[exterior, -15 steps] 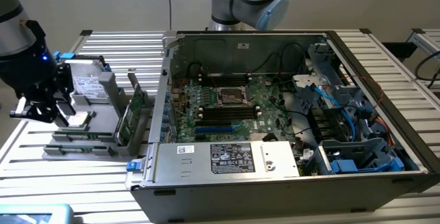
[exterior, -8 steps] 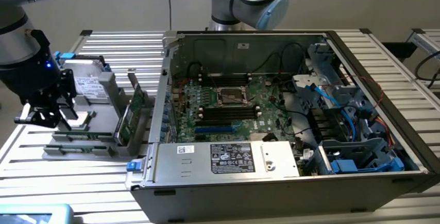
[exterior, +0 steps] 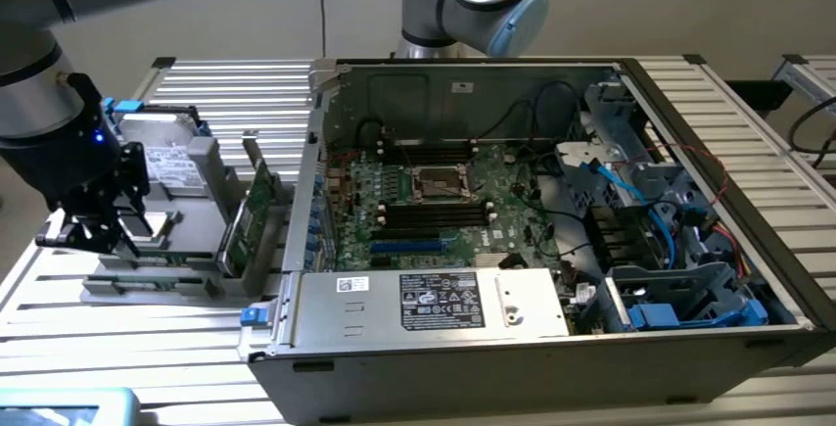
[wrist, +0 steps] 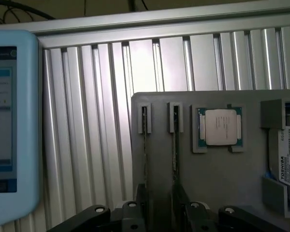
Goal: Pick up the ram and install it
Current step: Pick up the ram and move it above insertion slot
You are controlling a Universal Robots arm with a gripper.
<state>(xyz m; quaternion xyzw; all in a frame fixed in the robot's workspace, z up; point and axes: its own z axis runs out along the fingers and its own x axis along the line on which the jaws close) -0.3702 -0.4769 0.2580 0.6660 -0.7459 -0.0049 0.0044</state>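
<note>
Gripper [exterior: 98,238] [wrist: 160,199] is low over the grey parts holder [wrist: 222,174], at the end nearest the exterior view's left. It's part open and doesn't have hold of anything.

Ram [wrist: 174,145] stands edge-on in a holder slot, right in front of the gripper. A second thin stick [wrist: 144,145] sits in the slot just beside it. My read: pick step, ram not yet lifted out.

Also in the holder: a CPU [wrist: 220,126] next to the slots, with a hard drive [wrist: 286,162] beyond it. The taller green card [exterior: 253,215] stands on the holder's case side; that's not the ram.

The open PC case [exterior: 523,348] sits on the slatted counter [exterior: 196,338], just beside the holder. Its black memory slots [exterior: 432,213] look free.

The pick calls for squaring on the one thin edge without touching the neighbouring stick, then a straight pull up out of the slot.
</note>
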